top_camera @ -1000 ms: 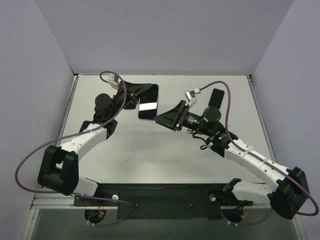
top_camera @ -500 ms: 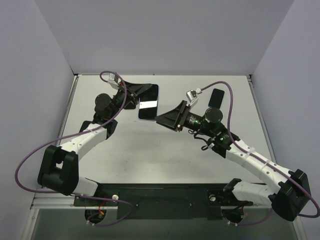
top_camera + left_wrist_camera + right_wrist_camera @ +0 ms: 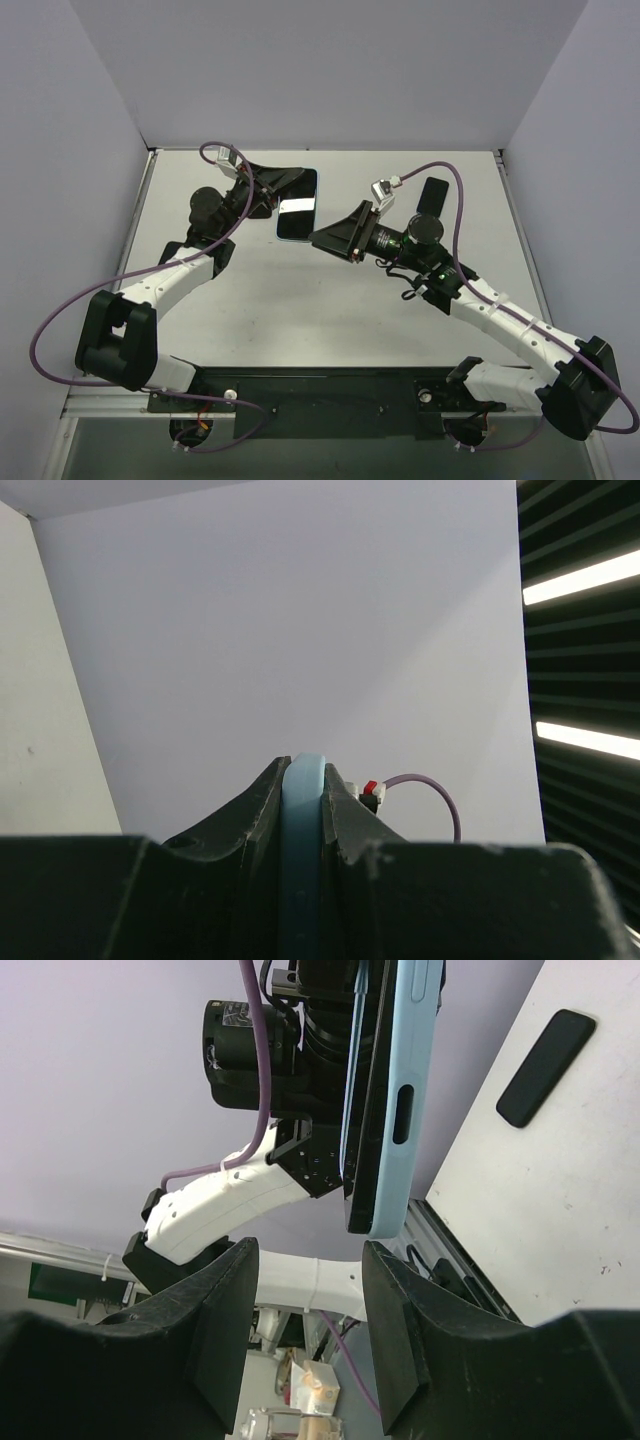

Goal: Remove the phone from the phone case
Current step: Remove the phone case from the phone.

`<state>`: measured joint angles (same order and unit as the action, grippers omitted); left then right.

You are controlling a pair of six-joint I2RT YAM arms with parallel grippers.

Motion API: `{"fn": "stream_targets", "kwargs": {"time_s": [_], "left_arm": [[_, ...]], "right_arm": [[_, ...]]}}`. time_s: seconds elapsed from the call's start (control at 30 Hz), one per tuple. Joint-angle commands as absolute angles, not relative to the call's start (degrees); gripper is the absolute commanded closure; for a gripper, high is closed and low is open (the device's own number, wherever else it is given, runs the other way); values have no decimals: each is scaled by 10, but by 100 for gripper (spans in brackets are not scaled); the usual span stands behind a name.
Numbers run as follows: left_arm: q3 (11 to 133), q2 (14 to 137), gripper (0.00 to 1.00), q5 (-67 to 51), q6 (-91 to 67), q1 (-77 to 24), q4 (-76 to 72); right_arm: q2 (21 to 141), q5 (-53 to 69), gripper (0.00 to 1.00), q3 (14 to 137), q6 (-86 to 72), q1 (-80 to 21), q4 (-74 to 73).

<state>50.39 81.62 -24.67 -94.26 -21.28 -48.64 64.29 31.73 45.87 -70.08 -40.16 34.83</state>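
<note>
So far: nothing of the removal shows as done; the phone (image 3: 296,222) sits seated in its light-blue case (image 3: 412,1060), screen and rim together, no corner visibly peeled away.
Case: held up off the tabletop (image 3: 300,300), seen edge-on from the right wrist, with a slot cut-out in its side facing that camera.
Left end effector (image 3: 303,780): closed narrowly on the case, one finger on each face; the blue edge runs straight up between them.
Right end effector (image 3: 310,1250): jaws partly apart with nothing between them, pointing at the case and just beside it, not touching as far as the overhead view shows.
Black slab (image 3: 433,195): flat on the tabletop, well apart from the case, on the right arm's side; what it is I cannot tell.
Done, by my reading: case picked up, steadied, and presented to the second arm.
Left to do: the right end effector has to reach the case, take a rim or corner, and pry or push so that phone and case part; then the phone has to come clear.
Risk, as a judgement: the left grip spans both phone and case, so it may pin them together while the other arm pulls.
</note>
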Motion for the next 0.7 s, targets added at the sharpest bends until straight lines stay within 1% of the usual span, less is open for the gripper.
{"fn": "stream_targets", "kwargs": {"time_s": [0.0,0.37,0.67], "left_arm": [[527,807,100,-248,-946,-214,-533],[532,802,100,-250,-955,-221,-536],[529,800,100,-250,-993,-223,-571]], "right_arm": [[632,323,59,486,-692,-404,371],[657,325,58,490,-694,-401,383],[664,323,58,470,-703,-387,397]]}}
